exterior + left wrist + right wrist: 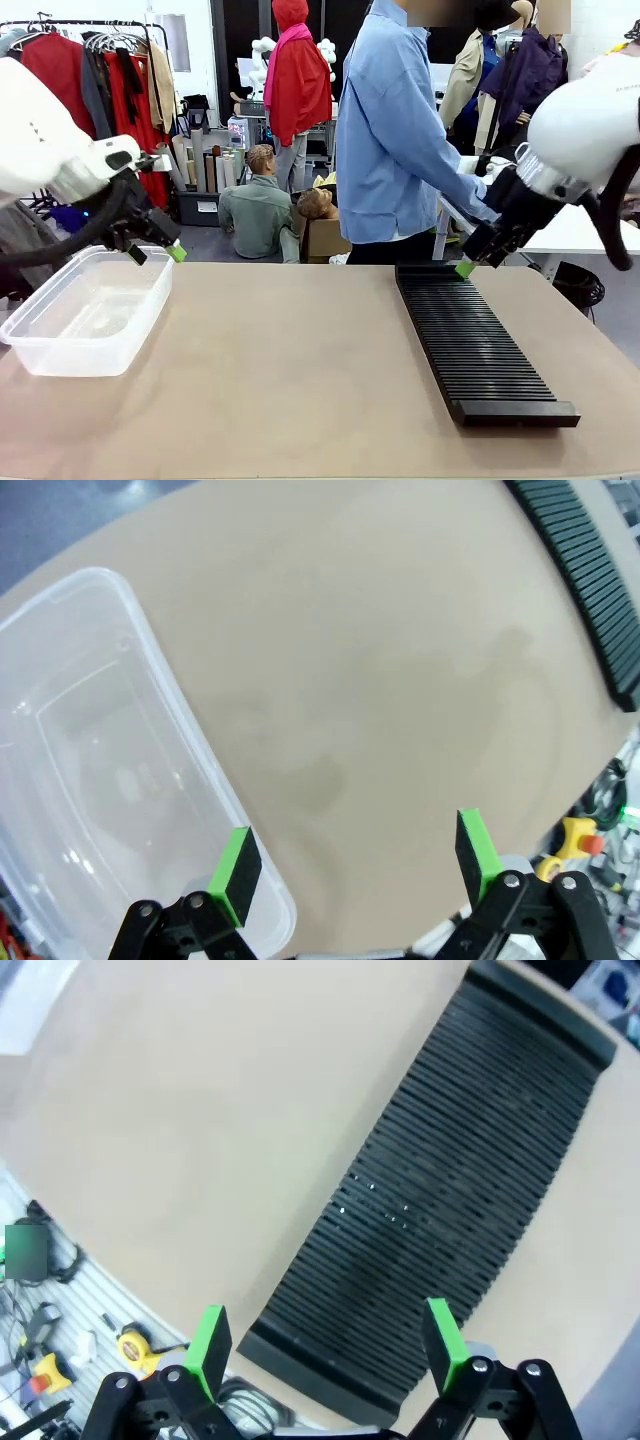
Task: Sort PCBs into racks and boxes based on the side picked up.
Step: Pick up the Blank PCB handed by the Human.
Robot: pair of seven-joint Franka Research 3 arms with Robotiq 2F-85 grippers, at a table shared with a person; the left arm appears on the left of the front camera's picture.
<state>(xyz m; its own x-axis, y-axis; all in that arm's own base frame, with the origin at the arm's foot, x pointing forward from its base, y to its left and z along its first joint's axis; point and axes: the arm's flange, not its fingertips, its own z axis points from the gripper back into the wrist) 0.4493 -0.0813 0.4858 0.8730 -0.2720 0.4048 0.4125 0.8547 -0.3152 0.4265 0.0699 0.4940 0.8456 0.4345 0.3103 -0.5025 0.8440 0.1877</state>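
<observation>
A clear plastic box [70,355] sits on the robot's left side of the tan table [300,400]. Its long sides run away from the camera, and its bare floor shows through the walls. In the left wrist view the box [160,670] fills the left part of the picture, and light glints off its smooth bottom. The left gripper [157,254] hangs above the box's near right corner with its fingers spread wide and nothing between them. From its own camera, the left gripper [356,865] has one green pad [237,875] over the box's rim and the other over bare tabletop. The long black rack [480,350] lies on the right side, well apart from the box. It runs lengthwise from the far edge toward the camera, and its cross slots stand open along the whole length. The right gripper [472,258] hovers well above the rack's near end. In the right wrist view, the right gripper [328,1343] is parted wide and holds nothing, and the rack [450,1180] stretches away from under it. A short stretch of the rack [585,570] crosses the upper right corner of the left wrist view. A person [395,130] in a light blue shirt stands at the far side, behind the rack.
</observation>
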